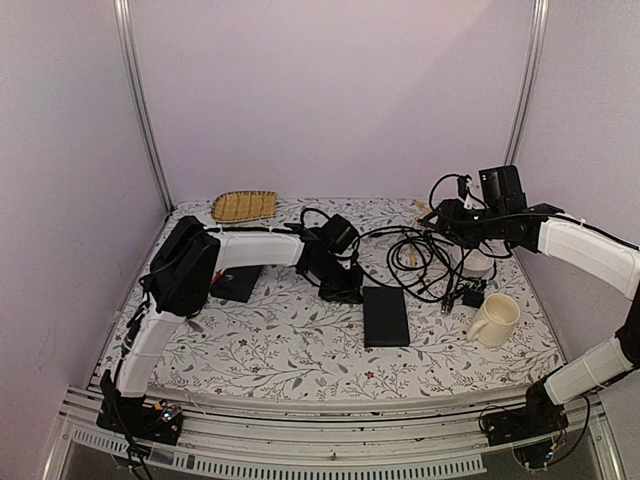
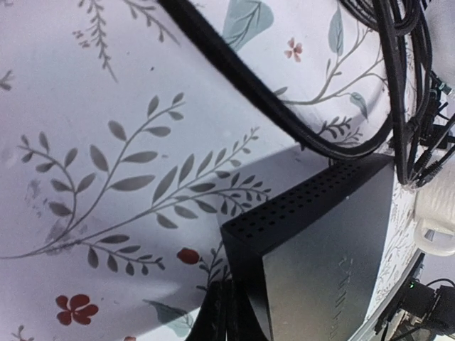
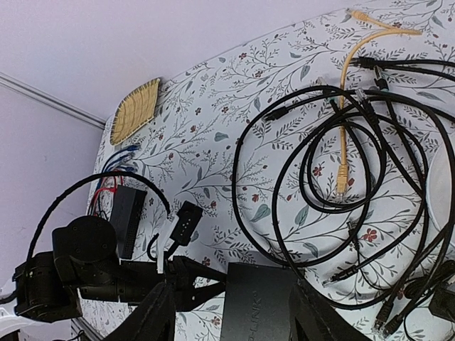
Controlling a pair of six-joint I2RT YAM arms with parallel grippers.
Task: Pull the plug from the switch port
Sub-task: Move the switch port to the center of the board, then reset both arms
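Switch [image 1: 385, 316] lies mid-table; L gripper [image 2: 224, 311] is shut at its far-left corner.
R gripper [image 3: 234, 320] hangs high, fingers apart, holding nothing. Cables [image 1: 420, 255] crowd switch's far edge & far-right side. Mug [image 1: 495, 320] sits near on the right, not touching. Bare cloth [image 1: 290, 340] along left edge & front.

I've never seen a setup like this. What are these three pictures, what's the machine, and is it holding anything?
These are two robot arms bolted at a table's near edge, each with a two-finger gripper. One picture looks down from above; the other two come from cameras on the wrists. On the flowered cloth lie a black switch box, tangled black cables, a cream mug and a woven tray. The left gripper is shut, low beside the switch box; whether it pinches anything I cannot tell. The right gripper hangs open above the cables, empty.
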